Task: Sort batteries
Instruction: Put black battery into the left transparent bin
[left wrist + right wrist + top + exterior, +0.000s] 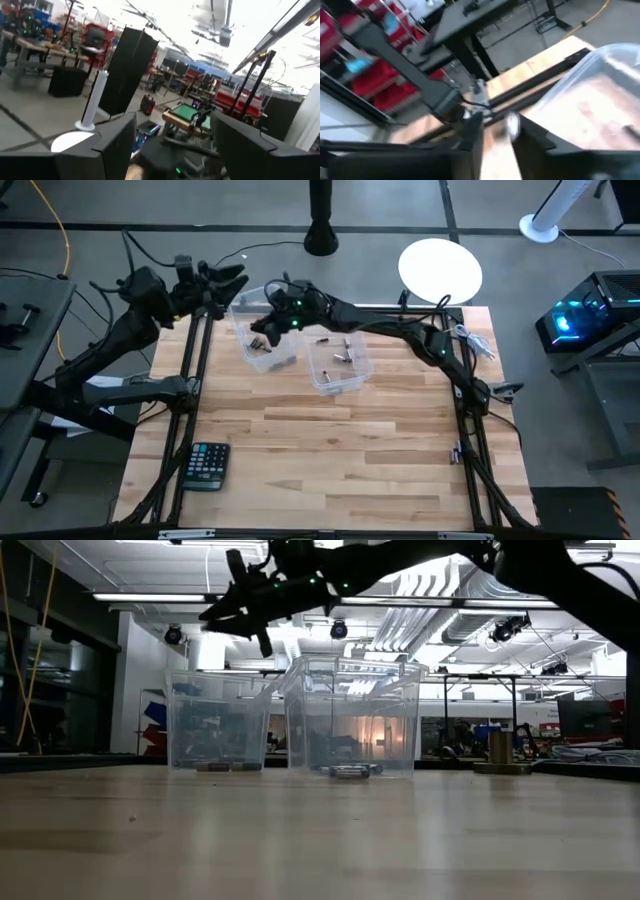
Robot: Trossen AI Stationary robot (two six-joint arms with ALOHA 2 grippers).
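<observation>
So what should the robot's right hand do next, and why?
Probably open a bit wider and let go: the right gripper hovers above the left clear bin, and a small silvery battery sits between its fingers. Dark batteries already lie in that bin. The left gripper waits behind.

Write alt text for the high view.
The right gripper hovers over the left of two clear bins holding batteries on a wooden table. The left gripper waits open at the far left corner; a calculator lies near left.

Lighting's mostly overhead ceiling strips (150,597), pretty bright, and they blow out the upper part of the left wrist view. Right wrist view is heavily motion-blurred, and the low view's tabletop (320,840) foreground is soft.
</observation>
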